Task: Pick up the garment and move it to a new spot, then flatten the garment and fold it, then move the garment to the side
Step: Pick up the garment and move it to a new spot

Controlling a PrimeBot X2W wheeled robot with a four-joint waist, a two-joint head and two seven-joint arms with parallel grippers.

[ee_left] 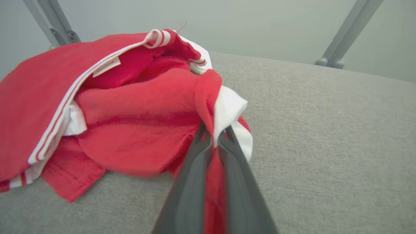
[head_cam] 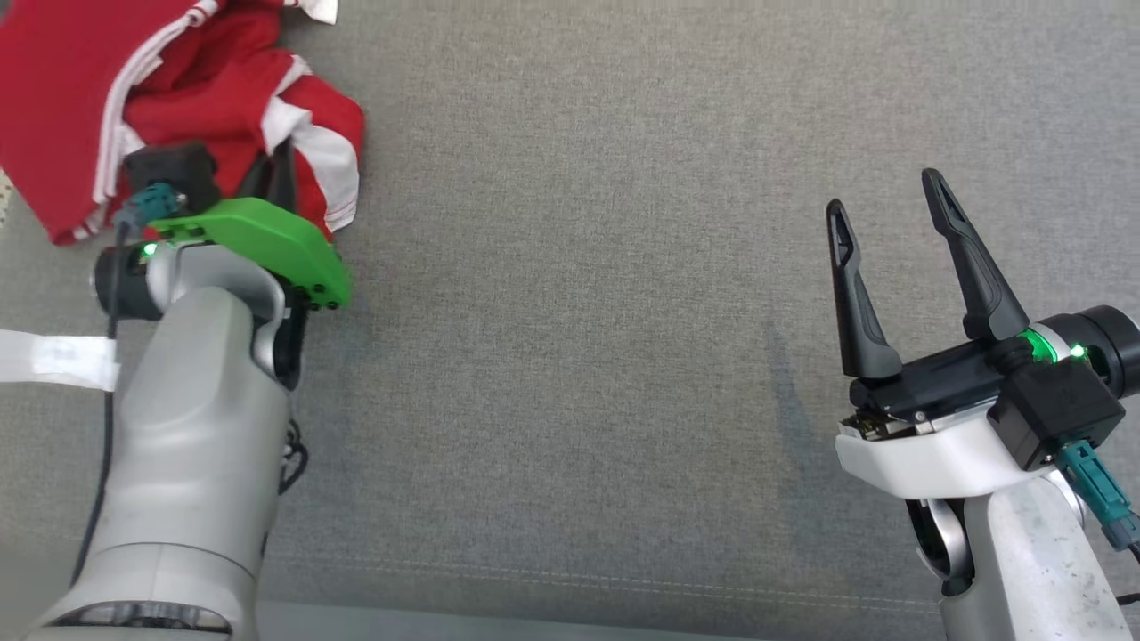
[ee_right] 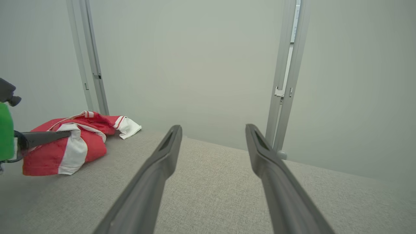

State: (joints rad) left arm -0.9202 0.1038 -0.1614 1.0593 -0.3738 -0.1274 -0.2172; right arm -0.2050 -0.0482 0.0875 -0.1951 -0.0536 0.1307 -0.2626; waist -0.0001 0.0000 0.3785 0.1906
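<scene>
Right up at the lens, the left gripper (ee_left: 214, 131) had its jaws clenched on a fold of the garment (ee_left: 136, 130), red cloth and a white panel bunched between them; so the grasp was made, and that, by the look of it, was as far as the job had got; the garment itself lay as a crumpled red-and-white heap at the far left of the grey counter (head_cam: 579, 312), most of its bulk resting on the fabric surface, striped trim and a small label turned up on top, one edge running out of the top of the head view; whether the pinched fold was lifted off the counter was hard to tell; over on the other side, the right gripper (head_cam: 883, 194) hung well apart from the cloth with its jaws released and spread wide, nothing between them, pointing toward the pale wall and the metal frame posts (ee_right: 282, 81); a strip of white tape (head_cam: 53, 361) was on the cable just beside the left forearm, apart from the garment; reading the score, then: the pick-up was at its very start, the carry to a new spot not yet done, and nothing flattened, nothing folded, nothing set to the side; the wide middle of the counter looked the likely place to spread it, and the right gripper would probably be wanted once the flattening began.
</scene>
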